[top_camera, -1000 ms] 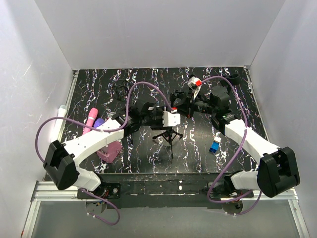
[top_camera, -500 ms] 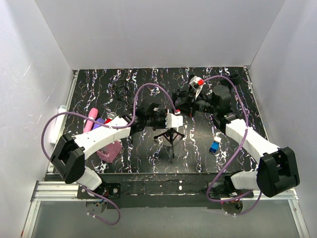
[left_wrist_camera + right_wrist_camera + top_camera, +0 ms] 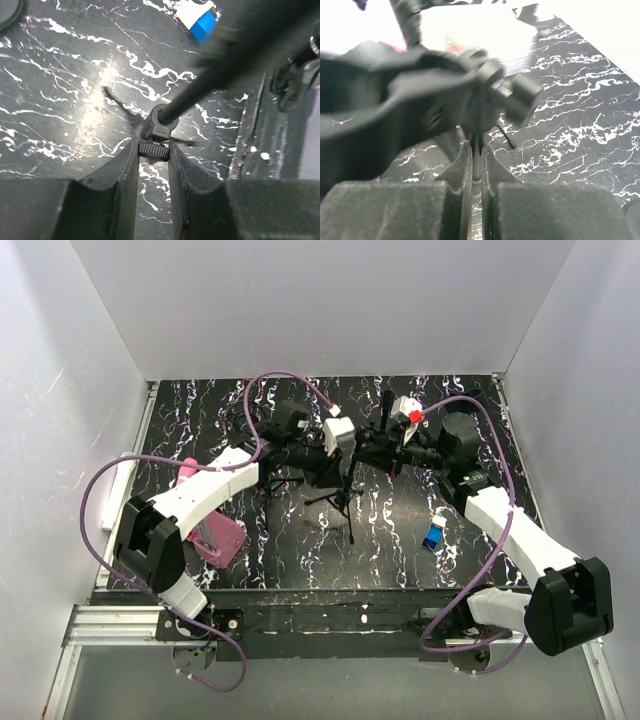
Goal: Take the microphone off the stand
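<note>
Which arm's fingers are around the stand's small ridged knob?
The left arm's fingers grip the black ridged knob; the right arm's fingers pinch a thin black rod.

No text, label, brand, number or sign can be read in any view. Any print on the blue and white object cannot be made out.

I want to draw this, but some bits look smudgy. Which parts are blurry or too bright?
Left wrist view: the stand's rod smears into a dark blur, light glares off the table, yet the knob is crisp. Right wrist view: the close-up clamp is fuzzy and the top is washed-out white. Top view: sharp, evenly lit.
</note>
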